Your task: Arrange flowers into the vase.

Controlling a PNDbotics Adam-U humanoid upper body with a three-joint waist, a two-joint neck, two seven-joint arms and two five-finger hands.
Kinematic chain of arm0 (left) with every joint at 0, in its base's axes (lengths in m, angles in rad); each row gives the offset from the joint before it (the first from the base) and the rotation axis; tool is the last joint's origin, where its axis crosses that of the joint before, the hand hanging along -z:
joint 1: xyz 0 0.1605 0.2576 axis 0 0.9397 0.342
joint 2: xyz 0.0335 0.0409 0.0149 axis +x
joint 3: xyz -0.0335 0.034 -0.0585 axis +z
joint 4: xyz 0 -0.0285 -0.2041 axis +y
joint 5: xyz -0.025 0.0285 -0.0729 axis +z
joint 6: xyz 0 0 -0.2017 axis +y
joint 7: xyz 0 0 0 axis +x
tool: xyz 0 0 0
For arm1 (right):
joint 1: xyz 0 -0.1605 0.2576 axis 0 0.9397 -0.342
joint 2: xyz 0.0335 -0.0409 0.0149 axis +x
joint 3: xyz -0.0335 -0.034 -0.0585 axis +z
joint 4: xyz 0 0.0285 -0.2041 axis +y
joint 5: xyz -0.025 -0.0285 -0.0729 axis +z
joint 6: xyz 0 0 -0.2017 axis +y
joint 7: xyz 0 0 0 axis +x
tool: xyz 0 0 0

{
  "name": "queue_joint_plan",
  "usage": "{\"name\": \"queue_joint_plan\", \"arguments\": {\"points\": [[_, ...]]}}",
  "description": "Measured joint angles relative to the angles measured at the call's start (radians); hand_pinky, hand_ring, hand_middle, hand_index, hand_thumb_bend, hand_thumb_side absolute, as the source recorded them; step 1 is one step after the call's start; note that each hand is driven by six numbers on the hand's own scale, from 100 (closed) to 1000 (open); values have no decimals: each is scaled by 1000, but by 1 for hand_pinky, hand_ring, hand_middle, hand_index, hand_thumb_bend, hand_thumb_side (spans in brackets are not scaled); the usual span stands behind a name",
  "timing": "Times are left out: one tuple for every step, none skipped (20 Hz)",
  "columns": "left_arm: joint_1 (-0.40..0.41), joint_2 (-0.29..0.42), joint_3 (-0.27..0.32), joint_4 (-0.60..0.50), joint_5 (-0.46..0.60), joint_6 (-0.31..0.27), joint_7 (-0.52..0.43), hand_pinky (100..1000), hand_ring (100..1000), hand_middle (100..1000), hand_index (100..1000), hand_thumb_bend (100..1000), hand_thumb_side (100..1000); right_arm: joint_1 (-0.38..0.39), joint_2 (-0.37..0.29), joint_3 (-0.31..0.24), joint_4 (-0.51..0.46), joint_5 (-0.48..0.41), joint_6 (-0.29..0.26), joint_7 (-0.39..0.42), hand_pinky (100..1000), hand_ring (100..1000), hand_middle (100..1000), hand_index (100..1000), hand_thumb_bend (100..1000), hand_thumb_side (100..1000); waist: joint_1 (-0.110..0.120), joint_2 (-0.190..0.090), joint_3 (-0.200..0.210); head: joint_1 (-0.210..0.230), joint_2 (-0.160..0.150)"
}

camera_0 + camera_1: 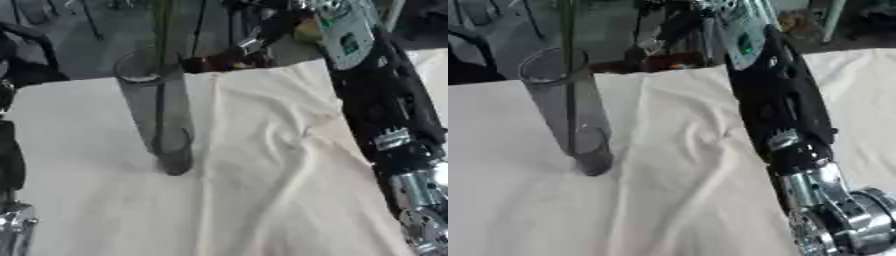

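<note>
A tall clear glass vase [162, 115] stands on the white cloth [280, 165], left of the middle. One green stem [568, 30] rises from it, and its top is cut off by the upper edge. My right arm [776, 105] stretches from the lower right up to the table's far edge. There my right hand [249, 42] hangs over some dark red things [223, 63], perhaps flowers, at the cloth's far border. It is too blurred to show whether it holds anything. Only a strip of my left arm [9, 160] shows at the left edge.
The cloth is wrinkled in folds down its middle. Dark furniture [470, 50] stands behind the table at the upper left. Green and yellow shapes [798, 22] lie beyond the far edge at the upper right.
</note>
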Motion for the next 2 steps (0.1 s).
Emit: {"name": "queue_joint_plan", "arguments": {"points": [[0, 0, 0, 0, 0, 0, 1, 645, 830, 938, 1000, 100, 1000, 2, -6, 0, -13, -8, 4, 4, 962, 1000, 892, 1000, 1000, 680, 0, -1, 0, -3, 0], [0, 0, 0, 0, -1, 0, 1, 645, 830, 938, 1000, 100, 1000, 3, -9, 1, -24, -14, 8, 8, 952, 1000, 880, 1000, 1000, 706, 0, -2, 0, -6, 0]]}}
